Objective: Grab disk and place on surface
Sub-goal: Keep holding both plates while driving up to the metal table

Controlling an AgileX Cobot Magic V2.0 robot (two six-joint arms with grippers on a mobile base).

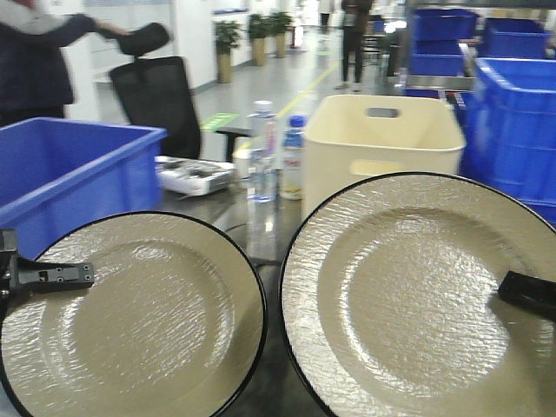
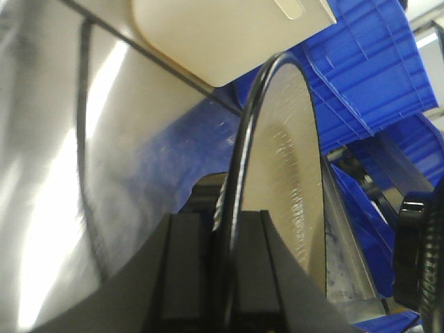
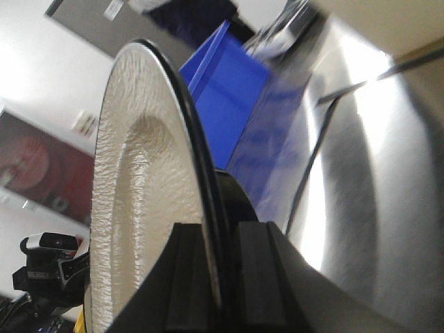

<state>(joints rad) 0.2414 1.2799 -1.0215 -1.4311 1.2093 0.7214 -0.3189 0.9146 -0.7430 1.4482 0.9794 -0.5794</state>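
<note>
Left gripper (image 2: 223, 236) clamped on the rim of the left disk (image 1: 130, 321). Right gripper (image 3: 220, 243) clamped likewise on the right disk (image 1: 417, 295). Steel surface (image 2: 48, 173) lies behind both.

The left hand (image 2: 222, 220) is matt black. Its two flat, slab-like fingers (image 2: 186, 277) have squared tips and sit on a broader, sloping black body. In the front view one finger shows as a slim black bar (image 1: 52, 276) dotted along its length with small pale marks, either screw heads or holes. The right hand (image 3: 220, 229) matches it, with the same pair of squared black fingers on a smooth dark base. In the front view only a plain black stub (image 1: 527, 294) of it shows.
</note>
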